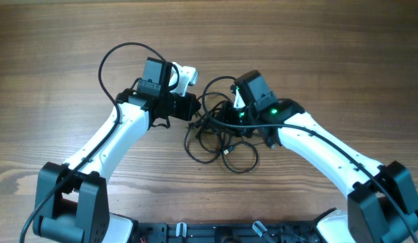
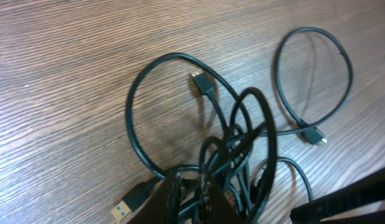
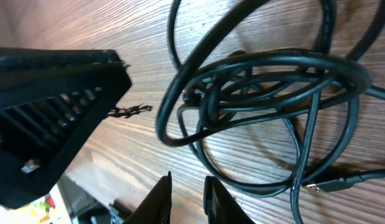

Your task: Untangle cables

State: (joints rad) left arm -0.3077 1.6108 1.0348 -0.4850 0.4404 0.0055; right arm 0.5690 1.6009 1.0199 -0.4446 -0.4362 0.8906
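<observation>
The cables (image 1: 212, 138) lie bunched in a knot of black loops between my two arms at mid-table. My left gripper (image 1: 193, 108) reaches into the knot from the left. In the left wrist view the left gripper (image 2: 191, 177) is shut on several strands of the cables (image 2: 242, 140). A USB plug (image 2: 131, 202) lies beside its fingers. A smaller plug (image 2: 204, 84) and another (image 2: 313, 135) lie farther out. My right gripper (image 1: 229, 111) is at the knot's right side. The right wrist view shows the right gripper (image 3: 188, 175) slightly open and empty, just short of the cables (image 3: 273, 60).
The wooden table (image 1: 330, 40) stretches all round the knot. The black body of the left arm (image 3: 55, 106) fills the left of the right wrist view, close to the right fingers. A thicker arm wire (image 1: 117, 54) loops above the left arm.
</observation>
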